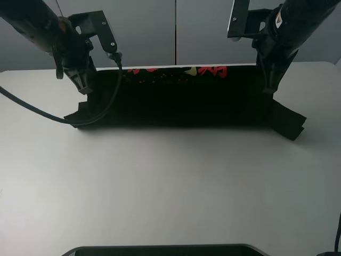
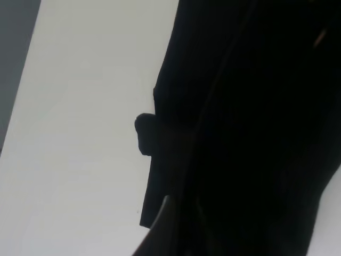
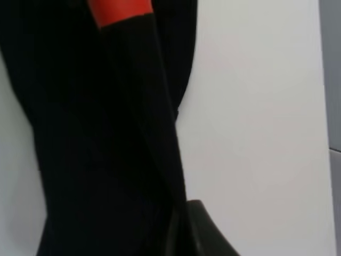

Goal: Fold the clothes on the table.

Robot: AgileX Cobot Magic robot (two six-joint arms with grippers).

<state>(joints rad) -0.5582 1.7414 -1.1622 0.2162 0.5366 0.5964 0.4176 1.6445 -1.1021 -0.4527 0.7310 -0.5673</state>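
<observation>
The black T-shirt lies as a wide folded band across the far half of the white table. Its far edge is pulled straight between my two grippers. Red and yellow characters show along that edge. My left gripper is shut on the band's far left corner, and my right gripper on its far right corner. Black cloth fills the left wrist view and the right wrist view, where a red patch of print shows. The fingertips are mostly hidden by cloth.
A sleeve sticks out at each end of the band, left and right. A black cable from the left arm loops over the table and the shirt's left end. A dark object sits at the table's near edge.
</observation>
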